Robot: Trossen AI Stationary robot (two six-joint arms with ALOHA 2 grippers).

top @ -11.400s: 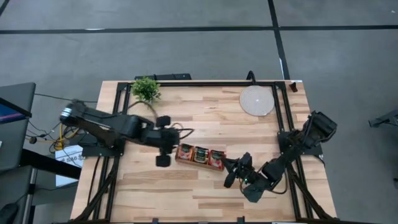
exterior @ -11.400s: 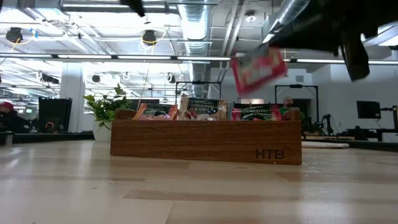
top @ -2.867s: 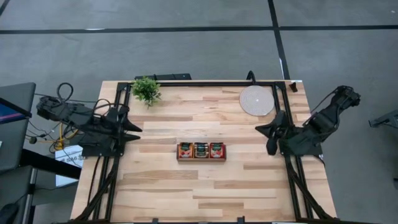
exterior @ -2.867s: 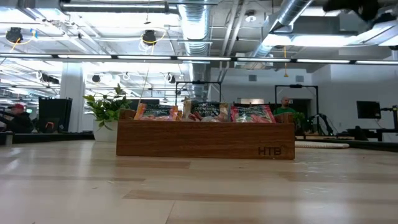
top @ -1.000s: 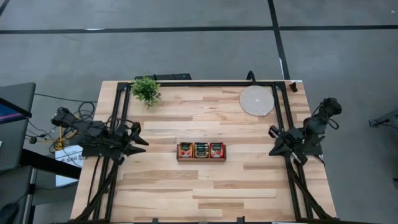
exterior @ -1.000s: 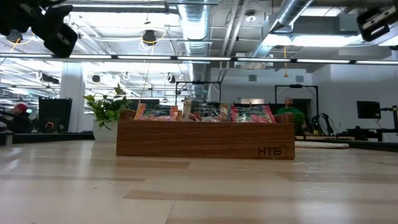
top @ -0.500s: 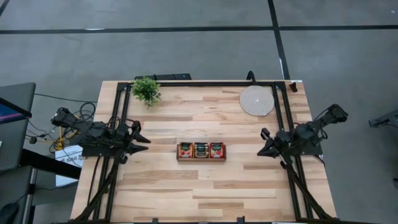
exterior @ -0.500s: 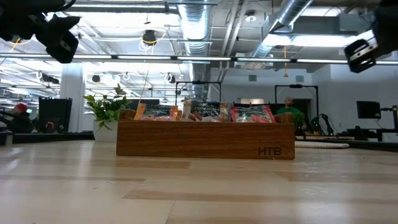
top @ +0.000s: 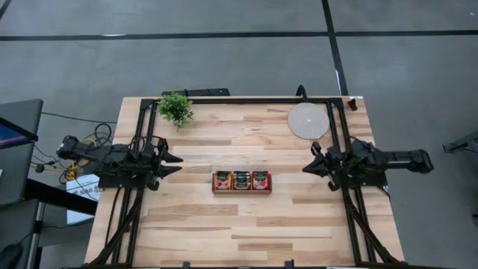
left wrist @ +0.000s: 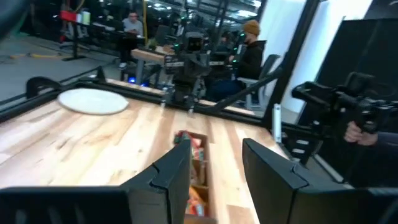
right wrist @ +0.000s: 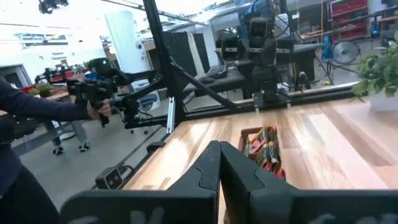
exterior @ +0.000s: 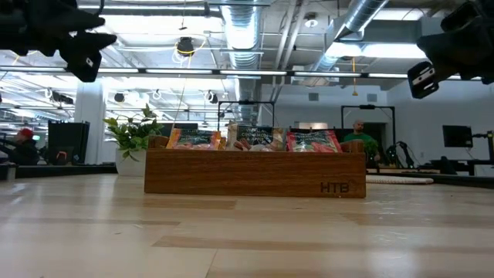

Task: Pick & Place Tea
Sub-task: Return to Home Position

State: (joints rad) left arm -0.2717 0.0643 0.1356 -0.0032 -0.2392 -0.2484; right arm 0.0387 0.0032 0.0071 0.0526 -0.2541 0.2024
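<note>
The tea sachets, mostly red with green and white print, stand upright in the three compartments of the brown wooden tray at the table's middle. Their tops stick up above its wall. My left gripper hovers open above the table's left side, pointing at the tray. My right gripper hovers shut above the table's right side, also pointing at the tray. Both are well above the table and apart from the tray.
A small potted plant stands at the far left corner and a round pale mat at the far right. Black frame rails run along the table's sides. People sit and stand in the room beyond; a hand holds a device.
My right gripper has swung from the tray toward the table's right edge and come higher, its arm stretching out level behind it. My left gripper has shifted back toward the table's left edge. The tray and sachets have kept still.
</note>
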